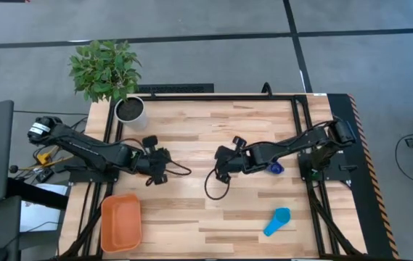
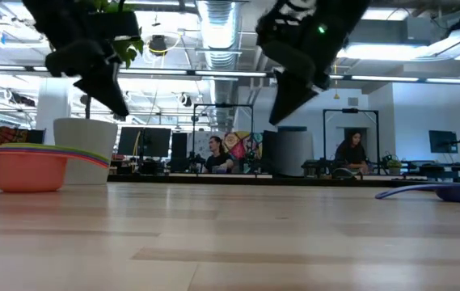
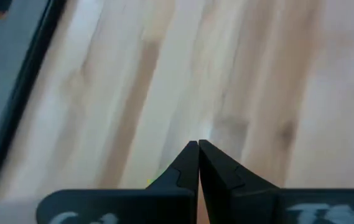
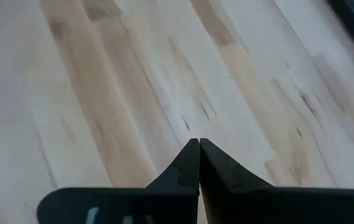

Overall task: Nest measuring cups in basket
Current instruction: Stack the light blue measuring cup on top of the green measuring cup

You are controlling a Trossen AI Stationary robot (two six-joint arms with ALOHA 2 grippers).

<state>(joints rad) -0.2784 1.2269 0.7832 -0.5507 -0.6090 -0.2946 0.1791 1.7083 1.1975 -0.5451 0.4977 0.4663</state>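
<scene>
The orange basket (image 1: 121,222) sits at the table's near left corner. In the low view, thin coloured cup handles (image 2: 80,152) stick out over the rim of the basket (image 2: 26,171). A light blue measuring cup (image 1: 277,221) lies on the table near the near right edge. A darker blue cup (image 1: 275,167) rests on the table beside the right arm, and a blue cup (image 2: 440,192) also shows in the low view. My left gripper (image 1: 155,172) and my right gripper (image 1: 223,165) hover shut and empty over the table's middle.
A white plant pot (image 1: 130,110) with a leafy plant stands at the far left corner. A dark cable (image 1: 213,185) loops in the air from the right gripper. Bare wood lies between the basket and the light blue cup.
</scene>
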